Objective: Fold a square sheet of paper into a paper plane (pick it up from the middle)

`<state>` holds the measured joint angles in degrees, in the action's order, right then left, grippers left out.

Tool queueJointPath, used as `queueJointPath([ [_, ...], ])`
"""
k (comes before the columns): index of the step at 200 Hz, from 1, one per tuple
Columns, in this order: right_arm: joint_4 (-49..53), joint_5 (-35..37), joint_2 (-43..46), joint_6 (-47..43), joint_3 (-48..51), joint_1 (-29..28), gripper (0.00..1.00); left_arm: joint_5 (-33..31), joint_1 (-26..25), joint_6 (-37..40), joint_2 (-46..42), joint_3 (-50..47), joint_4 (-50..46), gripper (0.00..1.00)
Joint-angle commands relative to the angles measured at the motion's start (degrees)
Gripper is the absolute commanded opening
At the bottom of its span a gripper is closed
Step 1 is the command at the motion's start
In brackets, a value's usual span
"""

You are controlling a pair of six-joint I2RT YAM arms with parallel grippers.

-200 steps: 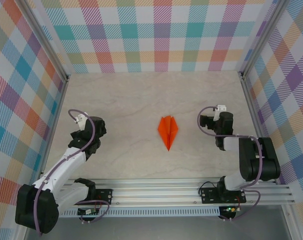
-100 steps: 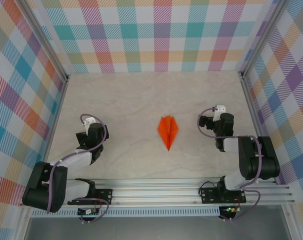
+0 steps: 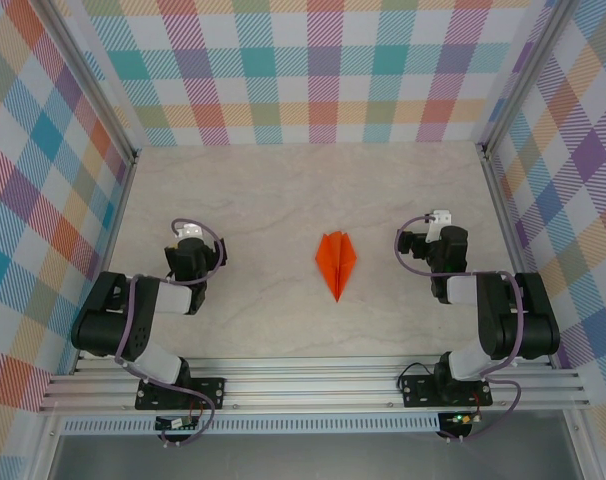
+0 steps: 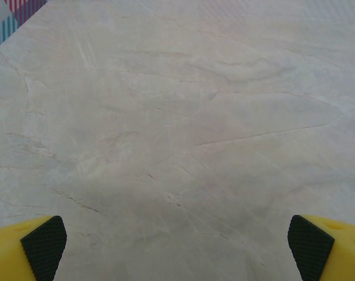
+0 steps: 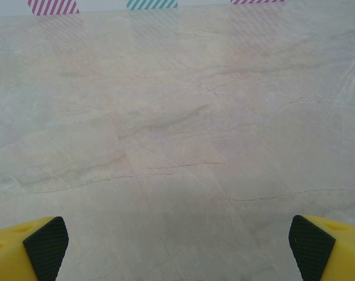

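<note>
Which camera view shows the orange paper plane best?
The top external view. It shows the whole paper plane from above, lying near the middle of the table with its nose toward the near edge. The left wrist and right wrist views look across the pale table surface instead.

Paper plane at centre of table

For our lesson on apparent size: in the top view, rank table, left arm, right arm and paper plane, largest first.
1. table
2. left arm and right arm, too alike to rank
3. paper plane, smallest
</note>
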<state>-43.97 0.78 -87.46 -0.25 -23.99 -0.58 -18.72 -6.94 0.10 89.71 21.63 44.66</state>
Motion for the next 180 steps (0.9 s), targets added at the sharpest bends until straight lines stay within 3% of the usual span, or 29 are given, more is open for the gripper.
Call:
queueJointPath([
  [1, -1.94, -1.36, -0.08, 0.77, 0.08, 0.11, 1.0, 3.69, 1.66, -0.79, 0.16, 0.99, 4.98, 1.0],
  [180, -1.95, -1.39, -0.12, 0.78, 0.08, 0.09, 1.0, 4.31, 1.22, -0.11, 0.07, 1.42, 4.01, 1.0],
])
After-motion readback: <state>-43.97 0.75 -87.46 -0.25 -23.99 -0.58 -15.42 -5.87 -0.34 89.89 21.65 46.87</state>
